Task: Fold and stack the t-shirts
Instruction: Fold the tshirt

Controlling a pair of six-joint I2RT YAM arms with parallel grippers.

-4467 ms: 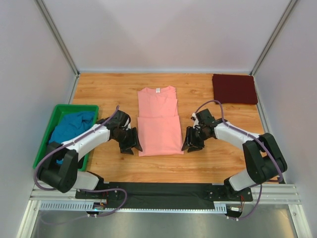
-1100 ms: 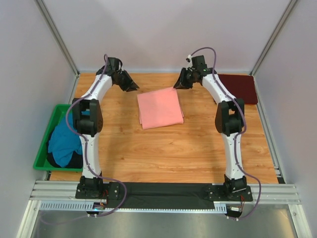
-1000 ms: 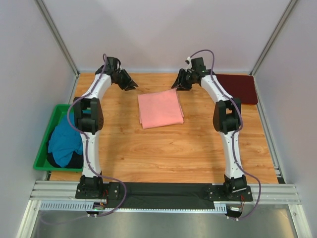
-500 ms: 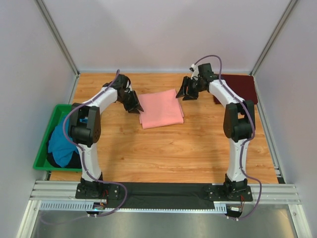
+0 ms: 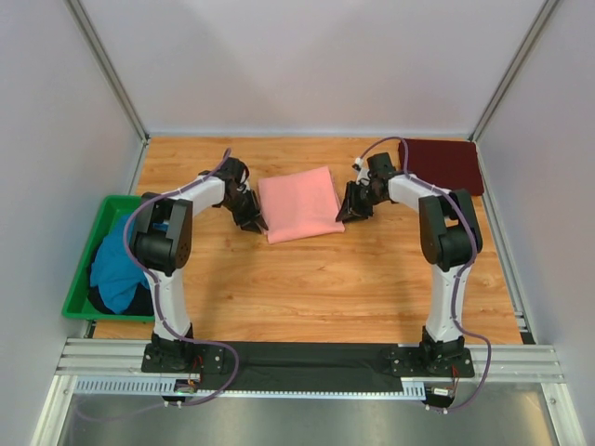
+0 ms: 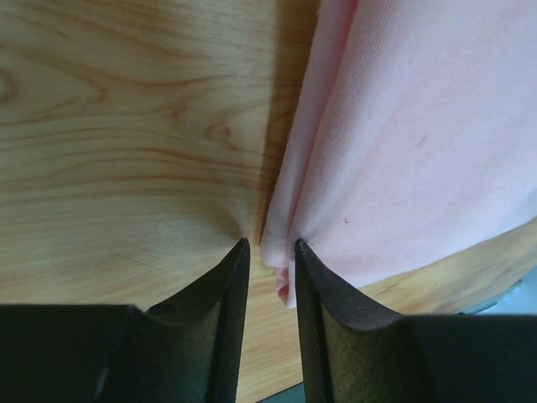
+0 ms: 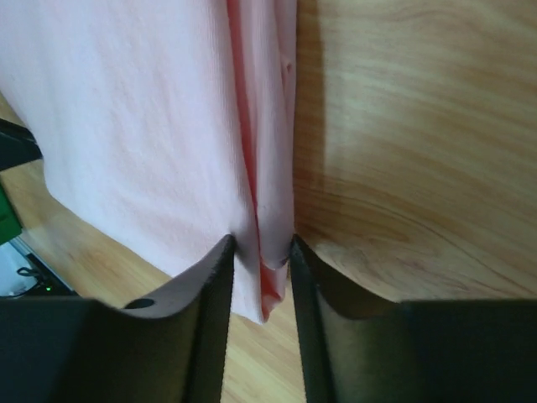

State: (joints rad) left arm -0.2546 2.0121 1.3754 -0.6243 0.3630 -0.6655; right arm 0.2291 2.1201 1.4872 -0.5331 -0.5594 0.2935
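While the wooden table [image 5: 325, 279] is holding everything, the green bin [image 5: 82, 279] is sitting at its left edge with the blue shirt [image 5: 116, 269] bunched inside. The folded pink shirt [image 5: 299, 200] is lying near the middle. The folded dark red shirt [image 5: 442, 165] is lying in the far right corner. The left gripper [image 5: 253, 221] is part open at the pink shirt's near left corner, and the right gripper [image 5: 346, 214] is closing on its near right corner.

A wooden table [image 5: 307, 279] stands between plain grey walls [image 5: 307, 65]. A green bin [image 5: 116, 201] sits at the table's left edge. Along the table's near edge run an aluminium rail [image 5: 521, 358] and a black strip [image 5: 316, 358], possibly a mat.
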